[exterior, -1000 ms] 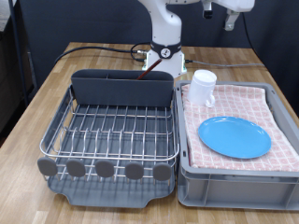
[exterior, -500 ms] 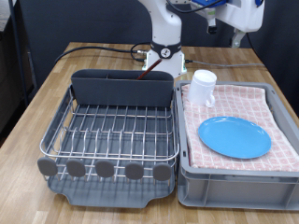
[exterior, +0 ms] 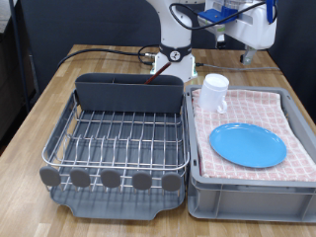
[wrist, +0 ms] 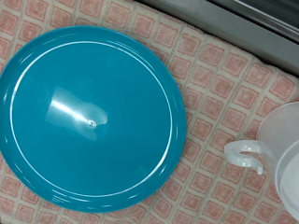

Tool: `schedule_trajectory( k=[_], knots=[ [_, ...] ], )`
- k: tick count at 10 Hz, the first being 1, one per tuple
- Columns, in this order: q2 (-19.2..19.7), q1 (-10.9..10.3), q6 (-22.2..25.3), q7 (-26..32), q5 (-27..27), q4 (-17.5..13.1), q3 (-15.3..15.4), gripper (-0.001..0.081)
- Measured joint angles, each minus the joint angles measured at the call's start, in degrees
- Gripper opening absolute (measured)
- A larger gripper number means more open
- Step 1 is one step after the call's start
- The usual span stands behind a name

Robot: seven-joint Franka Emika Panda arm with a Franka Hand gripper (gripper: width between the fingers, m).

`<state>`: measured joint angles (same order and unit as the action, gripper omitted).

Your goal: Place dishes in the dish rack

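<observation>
The blue plate point(exterior: 248, 145) lies flat on pink checked cloth inside the grey crate point(exterior: 247, 190); it fills most of the wrist view point(wrist: 93, 117). The white mug point(exterior: 213, 93) stands upside down at the crate's far left corner, and its handle and rim show in the wrist view point(wrist: 245, 155). The silver wire dish rack point(exterior: 123, 138) on its dark tray holds no plate or mug. A small reddish tip point(exterior: 151, 81), perhaps the wooden spoon, shows at the rim of the dark caddy point(exterior: 128, 94). My gripper point(exterior: 245, 55) hangs high above the crate's far side, holding nothing I can see.
The robot base point(exterior: 176, 54) and black cables stand behind the rack on the wooden table point(exterior: 49, 89). The crate sits tight against the rack on the exterior view's right. A row of dark round feet point(exterior: 109, 179) lines the rack's near edge.
The arm has swung lower and a little towards the exterior view's bottom, coming over the crate's far side. The plate, mug and rack have not moved.
</observation>
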<state>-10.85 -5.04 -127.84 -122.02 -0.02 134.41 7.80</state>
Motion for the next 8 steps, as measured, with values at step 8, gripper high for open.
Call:
schedule_trajectory(
  k=[8],
  knots=[
    [2.7, -0.38, -21.2, 16.02, 10.24, 9.4, -1.77, 0.0802]
  ],
)
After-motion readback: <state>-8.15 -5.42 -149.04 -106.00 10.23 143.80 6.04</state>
